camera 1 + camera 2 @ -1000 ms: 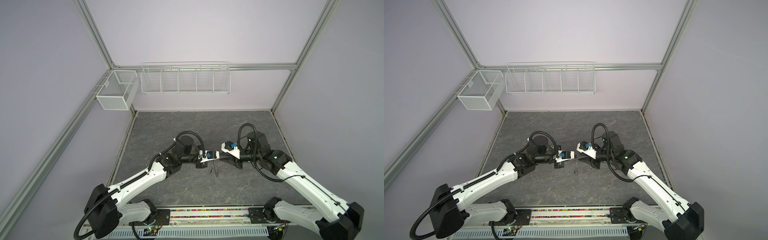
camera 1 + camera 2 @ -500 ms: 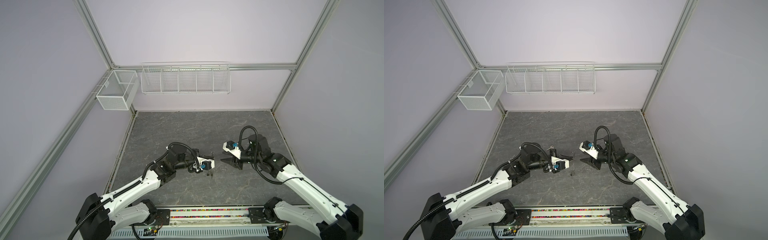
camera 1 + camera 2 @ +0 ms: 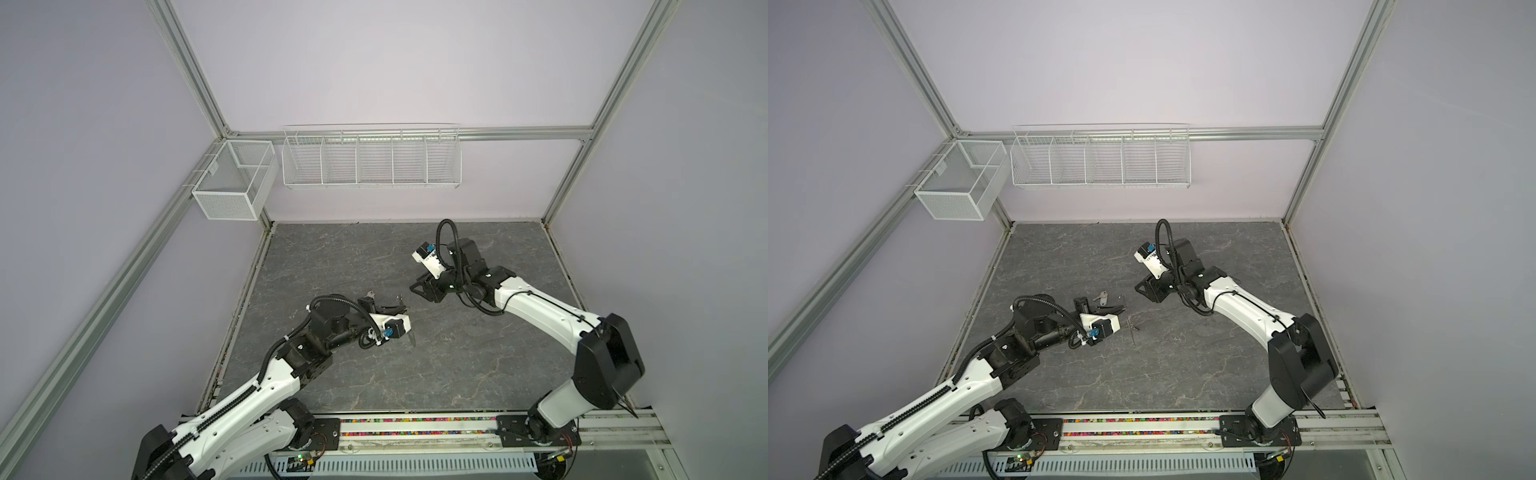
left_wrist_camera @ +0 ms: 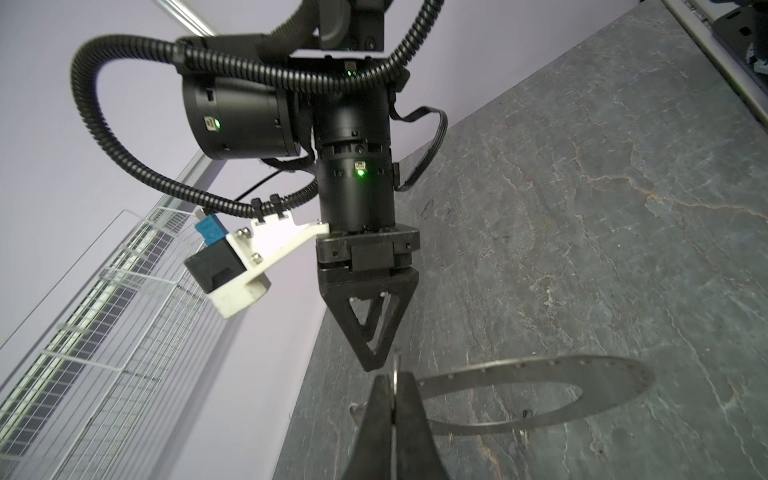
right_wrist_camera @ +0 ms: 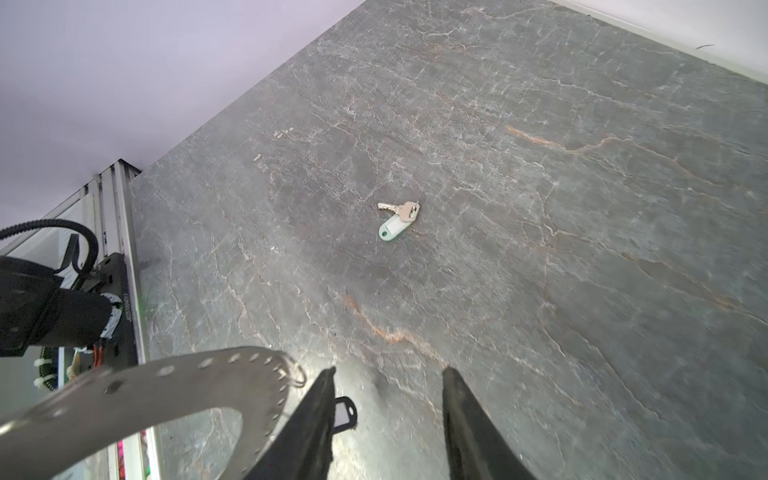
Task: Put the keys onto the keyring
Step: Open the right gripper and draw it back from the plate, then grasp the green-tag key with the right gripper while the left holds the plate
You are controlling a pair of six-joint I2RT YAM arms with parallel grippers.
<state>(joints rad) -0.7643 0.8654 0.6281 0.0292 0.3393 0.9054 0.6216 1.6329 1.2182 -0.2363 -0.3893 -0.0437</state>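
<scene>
while the left gripper (image 4: 394, 384) clamps the flat, perforated grey metal keyring (image 4: 602, 370), the right gripper (image 5: 388, 370) stands with jaws apart.

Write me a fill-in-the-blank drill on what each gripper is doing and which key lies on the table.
1. The left gripper is shut on the edge of the ___.
2. The key lying on the table carries a ___ tag.
3. The right gripper is ___, with nothing between its fingers.

Missing words: keyring; green; open.
</scene>
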